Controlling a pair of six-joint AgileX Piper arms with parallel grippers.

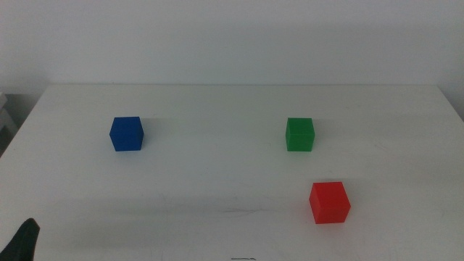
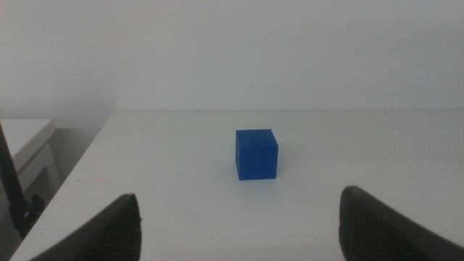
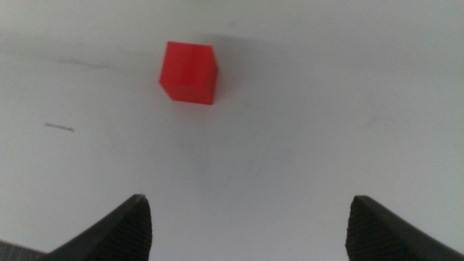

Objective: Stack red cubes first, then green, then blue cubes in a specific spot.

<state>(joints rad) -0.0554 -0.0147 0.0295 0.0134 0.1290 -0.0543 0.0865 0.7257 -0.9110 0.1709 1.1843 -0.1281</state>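
The red cube [image 1: 330,202] sits on the white table [image 1: 217,181] at the front right. The green cube [image 1: 299,134] stands behind it, a little to the left. The blue cube [image 1: 126,133] stands alone at the left. No cube touches another. My left gripper [image 2: 239,225] is open and empty, with the blue cube [image 2: 256,154] some way ahead of its jaws; only a dark tip of it [image 1: 22,243] shows at the middle view's bottom left corner. My right gripper [image 3: 250,228] is open and empty, above the table, with the red cube [image 3: 189,72] ahead of it. It is out of the middle view.
A plain pale wall rises behind the table's far edge [image 1: 239,85]. A white side surface [image 2: 25,141] lies beyond the table's left edge, with a dark strut [image 2: 16,185] beside it. A faint dark scratch [image 1: 246,211] marks the tabletop left of the red cube.
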